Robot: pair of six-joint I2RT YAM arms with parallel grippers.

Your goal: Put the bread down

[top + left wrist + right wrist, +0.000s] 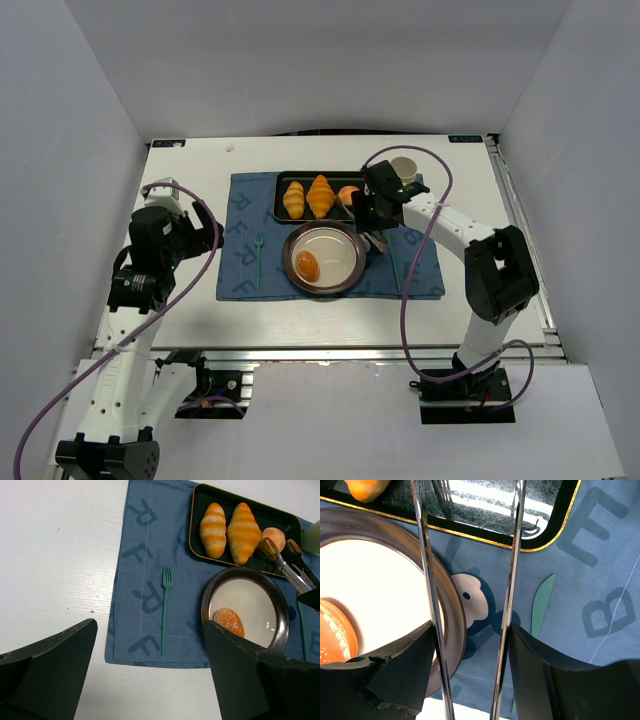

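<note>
On the blue mat (145, 555), one bun (230, 621) lies on the plate (282, 630); the other bun (274, 537) sits in the black tray (200, 515) beside the croissants (243, 532). Your right pincer (472, 645) grips tongs (287, 572), whose tips stand apart just beside that bun, likely to fetch it. Your left pincer (150, 625) hangs open and empty, aside.

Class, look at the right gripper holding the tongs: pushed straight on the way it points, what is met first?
The tongs in the right gripper would probably hit the black tray first, just beside the bun; depth is unclear.
</note>
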